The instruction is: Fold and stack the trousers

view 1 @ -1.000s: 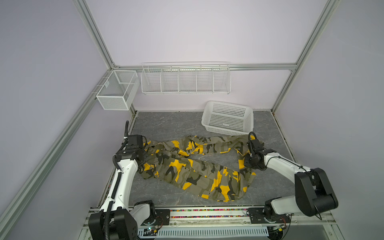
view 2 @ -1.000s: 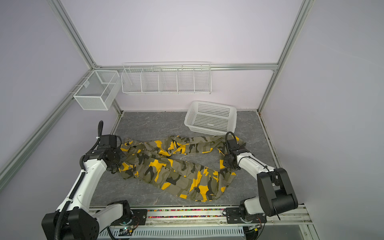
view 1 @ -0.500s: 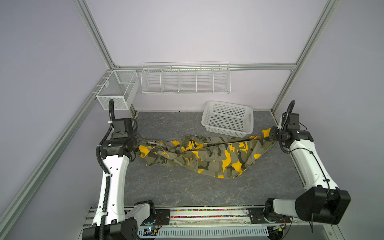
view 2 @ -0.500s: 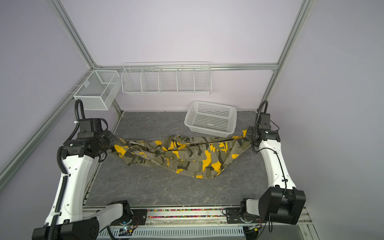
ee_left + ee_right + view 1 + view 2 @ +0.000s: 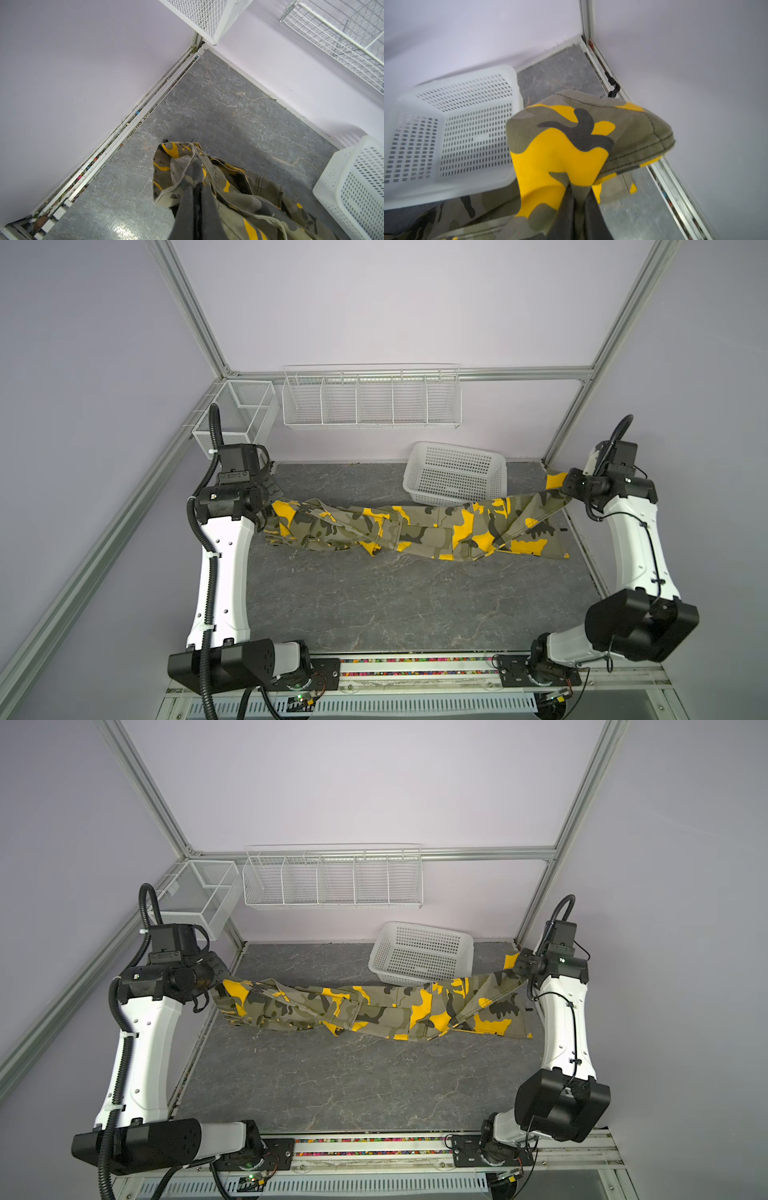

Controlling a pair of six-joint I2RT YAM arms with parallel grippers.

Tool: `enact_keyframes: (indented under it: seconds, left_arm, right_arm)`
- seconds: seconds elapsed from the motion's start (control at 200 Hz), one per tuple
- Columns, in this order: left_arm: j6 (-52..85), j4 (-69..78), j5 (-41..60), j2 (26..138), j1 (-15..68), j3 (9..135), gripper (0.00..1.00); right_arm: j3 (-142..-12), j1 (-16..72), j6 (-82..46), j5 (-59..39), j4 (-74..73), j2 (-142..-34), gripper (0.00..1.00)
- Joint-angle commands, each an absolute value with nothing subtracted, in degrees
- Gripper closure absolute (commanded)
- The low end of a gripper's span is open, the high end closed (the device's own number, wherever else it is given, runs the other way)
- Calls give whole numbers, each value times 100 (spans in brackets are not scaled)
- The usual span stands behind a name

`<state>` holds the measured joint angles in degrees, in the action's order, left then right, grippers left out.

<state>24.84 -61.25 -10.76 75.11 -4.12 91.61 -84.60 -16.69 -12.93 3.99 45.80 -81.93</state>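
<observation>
Grey bench (image 5: 374,605), mostly bare. The trousers (image 5: 415,526) span it lengthwise, middle sagging, just in front of the basket (image 5: 455,475). Your left pincer (image 5: 270,506) and right pincer (image 5: 565,485) each pinch one end, likely pulling the cloth straight for folding.

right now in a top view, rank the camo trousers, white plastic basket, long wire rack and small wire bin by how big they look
1. camouflage trousers
2. long wire rack
3. white plastic basket and small wire bin: too alike to rank
</observation>
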Motion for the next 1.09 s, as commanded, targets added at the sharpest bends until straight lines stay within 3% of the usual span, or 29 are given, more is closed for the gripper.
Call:
enact_keyframes:
  seconds: [0.0, 0.2, 0.41, 0.565, 0.625, 0.73, 0.815, 0.965, 1.09]
  left_arm:
    - [2602, -6201, -1342, 7024, -435, 8319, 100]
    - [3145, -6053, -1896, 6299, -530, 6478, 100]
    - [3757, -5692, -2258, 6052, -817, 5361, 100]
    - [3738, -5659, -2490, 6060, -886, 5317, 100]
    - [3746, -5695, -2536, 6086, -895, 5341, 100]
    - [3859, -5927, -2742, 6084, -894, 5371, 99]
    - [3833, -5954, -2956, 5971, -888, 5297, 96]
    - [3815, -5926, -3034, 5922, -894, 5217, 92]
    - [3937, -6197, -3078, 5834, -894, 5229, 90]
  right_arm:
    - [-7138, -1877, -2093, 345, 4733, -7385, 87]
    - [-4898, -2222, -2484, 830, 4346, -6456, 85]
    - [-4088, -2390, -2882, 1407, 4268, -6403, 80]
    - [-4075, -2395, -3241, 1655, 4527, -6292, 64]
    - [-4151, -2391, -3365, 1748, 4635, -6262, 53]
    - [-4285, -2399, -3517, 1855, 4787, -6109, 48]
    - [-4390, -2400, -3643, 1674, 4795, -6027, 38]
    - [-4317, -2272, -3549, 63, 3716, -6366, 39]
    - [-4404, -2033, -3349, -32, 3511, -6989, 36]
